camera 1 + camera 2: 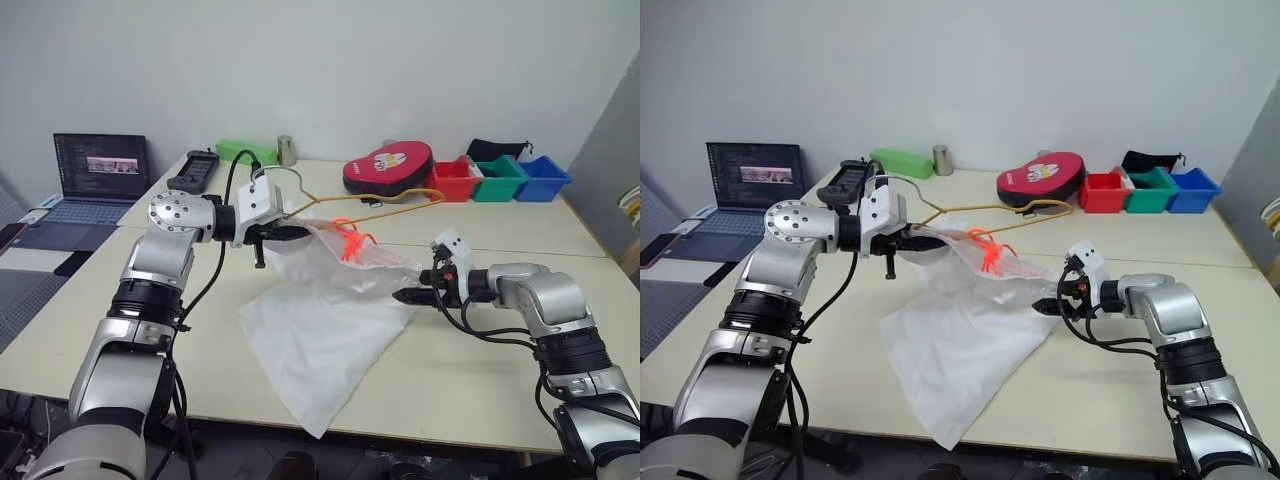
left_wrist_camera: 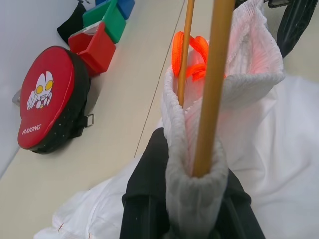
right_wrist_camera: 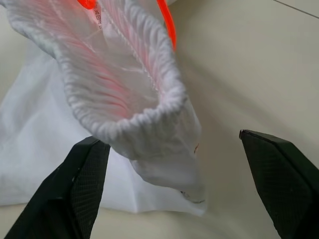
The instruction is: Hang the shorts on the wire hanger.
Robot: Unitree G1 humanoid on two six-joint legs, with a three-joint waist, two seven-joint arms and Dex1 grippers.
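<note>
left gripper (image 1: pixel 284 234): its black fingers (image 2: pixel 149 199) are clamped tight on the gathered waistband, with a wire of the hanger pinched in the same bite, held up above the table
right gripper (image 1: pixel 412 297): jaws stand wide apart and hold nothing; the far end of the waistband hangs just in front of the gap, not between the pads as far as I can tell
shorts (image 1: pixel 320 340): raised at the waistband by the left gripper, the rest draped down and spread flat on the table (image 1: pixel 480 350); the orange-red cord (image 1: pixel 350 238) dangles at the band
wire hanger (image 1: pixel 385 205): lifted with the shorts, hook (image 1: pixel 278 175) toward the left gripper, one yellow-tan wire running inside the waistband opening, the far corner sticking out clear of the cloth toward the red case (image 1: pixel 388 166)
how it handles: I judge the cloth light, limp and thin, so it sags and folds wherever unsupported; the elastic band is the only firm, bulky part and looks stretchy
where to take hold: the free end of the ribbed waistband nearest the right gripper seems the best bite, to stretch it out over the hanger's bare corner
risk: the thin wire may twist or slip in the pinch, and the loose cord could snag
</note>
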